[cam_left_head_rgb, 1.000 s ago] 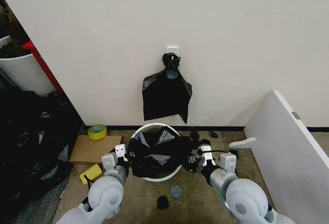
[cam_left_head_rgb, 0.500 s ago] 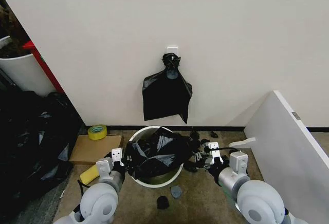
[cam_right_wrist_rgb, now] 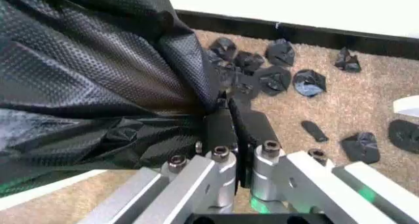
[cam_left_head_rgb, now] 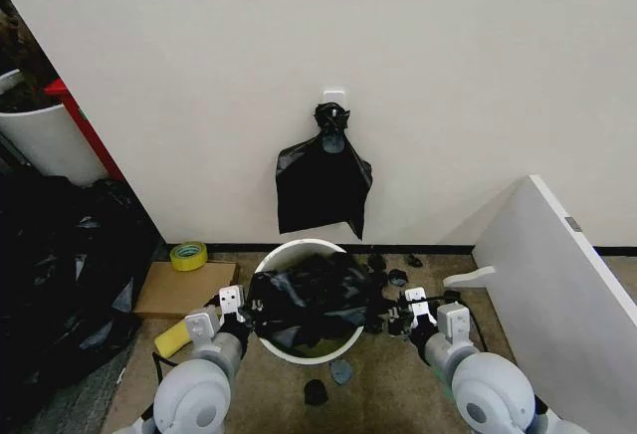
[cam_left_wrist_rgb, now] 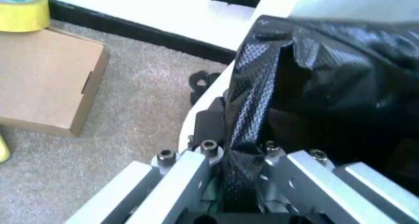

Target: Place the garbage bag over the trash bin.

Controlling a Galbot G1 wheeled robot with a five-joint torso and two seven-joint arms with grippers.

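The white trash bin (cam_left_head_rgb: pixel 300 246) stands on the carpet below the wall. The black garbage bag (cam_left_head_rgb: pixel 317 300) lies stretched across its mouth, spilling past the right rim. My left gripper (cam_left_head_rgb: pixel 242 307) is at the bin's left side, shut on the garbage bag's edge (cam_left_wrist_rgb: pixel 252 106), next to the white rim (cam_left_wrist_rgb: pixel 208 102). My right gripper (cam_left_head_rgb: pixel 400 315) is just right of the bin. In the right wrist view this gripper (cam_right_wrist_rgb: pixel 229 120) is shut on a bunched fold of the bag (cam_right_wrist_rgb: pixel 85 72), with the carpet below it.
A flat black bundle (cam_left_head_rgb: pixel 322 181) hangs on the wall above the bin. A cardboard box (cam_left_head_rgb: pixel 182 290) with yellow tape (cam_left_head_rgb: pixel 188 255) lies left, beside a heap of black bags (cam_left_head_rgb: pixel 60 265). A white board (cam_left_head_rgb: pixel 557 295) leans at the right. Black scraps (cam_right_wrist_rgb: pixel 288 79) dot the carpet.
The bag has been pulled flatter and wider across the bin's mouth. My right gripper has moved right and nearer to me; the left one barely shifted.
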